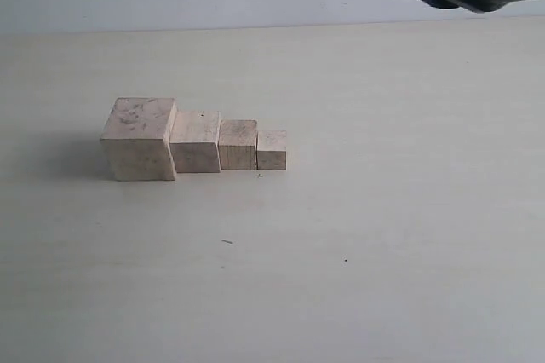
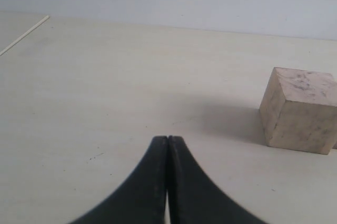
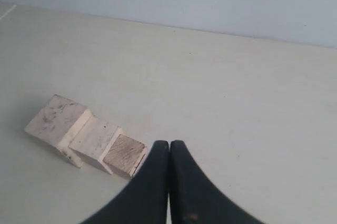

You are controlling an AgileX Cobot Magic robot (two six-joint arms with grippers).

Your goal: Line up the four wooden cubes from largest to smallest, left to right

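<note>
**Fingers (image 2: 152, 182) pressed shut on both arms; four wooden cubes (image 1: 195, 141) stand in a row**

From my remote desk, the left gripper (image 2: 167, 139) shows its black fingers tip to tip, holding nothing, well above the pale table (image 2: 105, 92). The largest cube (image 2: 300, 109) sits ahead of those tips and off to one side, well apart. The right gripper (image 3: 169, 142) is likewise pinched closed and empty, with the row lying well away from its tips. The cubes touch side to side, stepping down to the smallest cube (image 1: 272, 149).

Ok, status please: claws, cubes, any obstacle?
Left claw shut, empty. Right claw shut, empty. Four wooden cubes in one row, largest at left, smallest at right. No obstacle seen.
</note>
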